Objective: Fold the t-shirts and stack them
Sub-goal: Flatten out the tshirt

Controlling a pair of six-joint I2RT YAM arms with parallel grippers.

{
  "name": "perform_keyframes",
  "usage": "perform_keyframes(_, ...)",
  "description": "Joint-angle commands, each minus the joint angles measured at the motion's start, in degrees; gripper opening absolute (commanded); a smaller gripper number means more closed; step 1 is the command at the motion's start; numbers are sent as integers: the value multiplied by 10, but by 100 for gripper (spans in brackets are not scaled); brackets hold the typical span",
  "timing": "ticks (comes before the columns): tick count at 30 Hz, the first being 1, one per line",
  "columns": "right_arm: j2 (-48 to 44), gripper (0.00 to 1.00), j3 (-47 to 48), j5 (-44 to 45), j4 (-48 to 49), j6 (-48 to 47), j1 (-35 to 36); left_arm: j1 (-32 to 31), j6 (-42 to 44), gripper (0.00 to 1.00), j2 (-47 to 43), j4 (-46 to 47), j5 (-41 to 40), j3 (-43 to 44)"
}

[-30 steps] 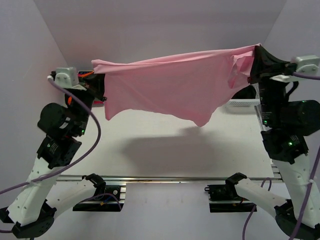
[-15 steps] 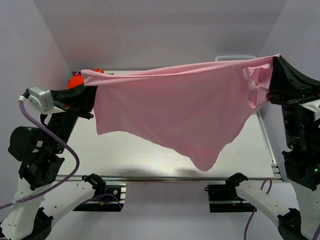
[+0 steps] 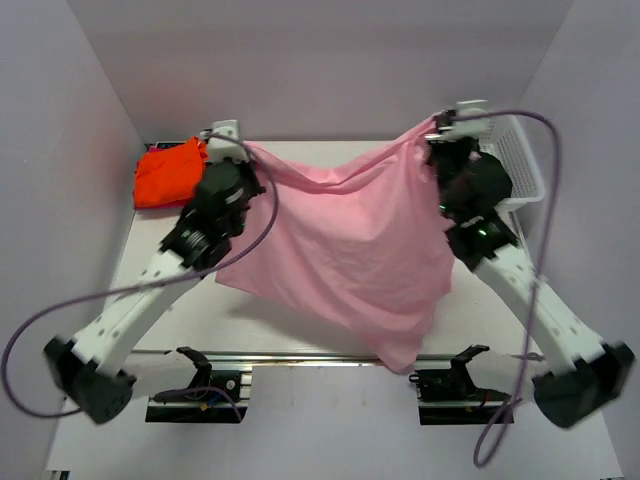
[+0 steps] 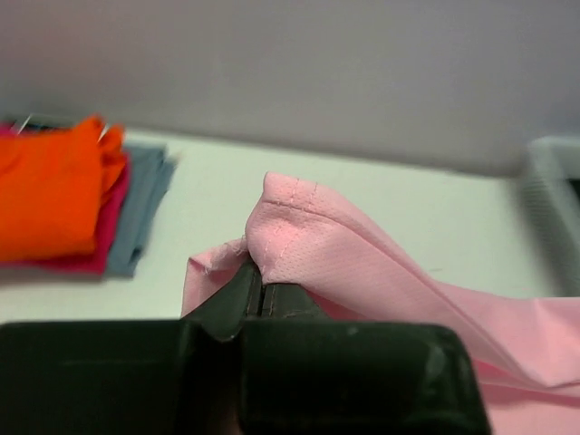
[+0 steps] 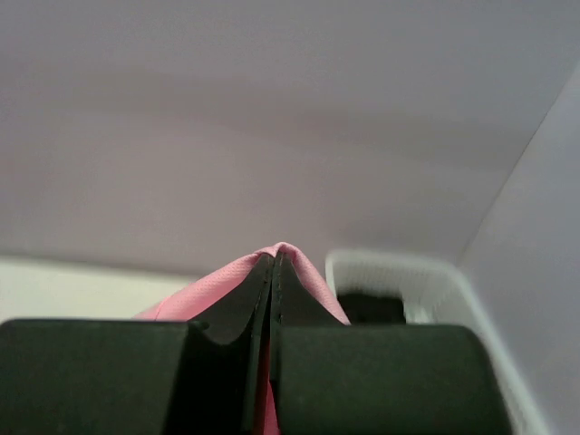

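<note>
- Left claw [image 3: 244, 150] [image 4: 261, 288]: fingers pressed together, pinching a hemmed fold of the pink t-shirt [image 3: 350, 240] [image 4: 304, 231]. The stitched edge bunches up just above the fingertips.
- Right claw [image 3: 437, 135] [image 5: 274, 270]: fingers clamped together on another edge of the same shirt. A small peak of pink cloth [image 5: 172, 310] pokes out over the tips and runs down on both sides of them.
- Both claws are up near the far side of the table [image 3: 190, 320], well apart, with the shirt slung between them.
- The top edge sags in a shallow curve from one claw to the other. Below the claws the cloth falls in a broad sheet towards the arm bases, narrowing to a point at the near rail.
- Cannot tell whether the lower cloth rests on the table or hangs free of it.
- Out beyond the left claw and to its left is a folded stack: orange t-shirt [image 3: 170, 172] [image 4: 45, 199] on top, red t-shirt [image 4: 107, 237] under it, grey-blue t-shirt [image 4: 143, 204] at the bottom. The stack is well clear of the held pink cloth.
- Just beside the right claw, to its right, is a white mesh basket [image 3: 512, 160] [image 5: 399, 270]. Something dark [image 5: 372, 308] lies inside; too hidden to identify.
</note>
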Motion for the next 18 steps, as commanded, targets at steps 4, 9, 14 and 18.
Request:
perform_keyframes(4,165,0,-10,103,47,65,-22,20,-86,0,227,-71,-213,42)
perform_keyframes(9,371,0,86,78,-15,115,-47,67,-126,0,404,-131,-205,128)
perform_keyframes(14,486,0,209,47,-63,131,-65,110,-126,0,510,-125,-148,205)
perform_keyframes(18,598,0,291,15,-93,134,-80,150,-112,0,586,-100,-77,262)
